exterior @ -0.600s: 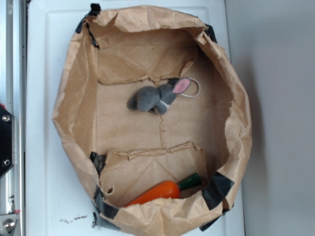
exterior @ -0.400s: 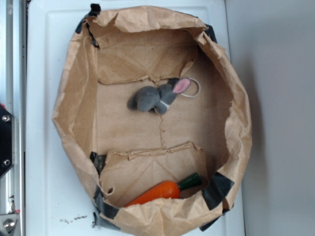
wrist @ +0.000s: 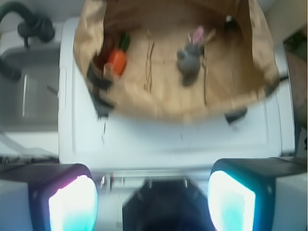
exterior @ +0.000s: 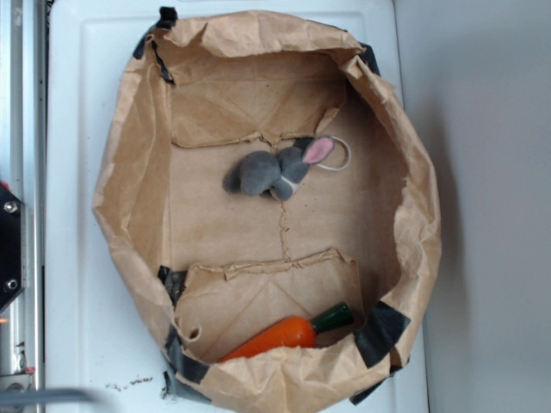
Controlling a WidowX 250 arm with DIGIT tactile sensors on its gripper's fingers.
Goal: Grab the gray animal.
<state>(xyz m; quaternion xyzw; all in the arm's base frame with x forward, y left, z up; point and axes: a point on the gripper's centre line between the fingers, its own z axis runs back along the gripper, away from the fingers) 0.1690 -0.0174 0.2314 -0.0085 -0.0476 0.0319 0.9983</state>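
Note:
The gray animal (exterior: 275,170), a small plush bunny with a pink ear and a thin white loop, lies on its side on the floor of a wide brown paper bag (exterior: 120,172). In the wrist view, which is blurred, the gray animal (wrist: 188,57) sits far ahead inside the paper bag (wrist: 168,108). My gripper (wrist: 151,192) is open, its two glowing pads (wrist: 72,204) wide apart with nothing between them. It hovers by the metal rail, well short of the bag. In the exterior view only a blurred grey streak (exterior: 52,397) shows at the bottom left edge.
An orange toy carrot (exterior: 275,335) with a green top lies at the bag's near end, seen also as the carrot (wrist: 117,58) in the wrist view. The bag rests on a white top (exterior: 69,129). A metal rail (exterior: 17,129) runs along the left. A black plate (wrist: 29,24) lies far left.
A blurred grey streak has come into the exterior view at the bottom left edge. The bunny, carrot and bag have not moved.

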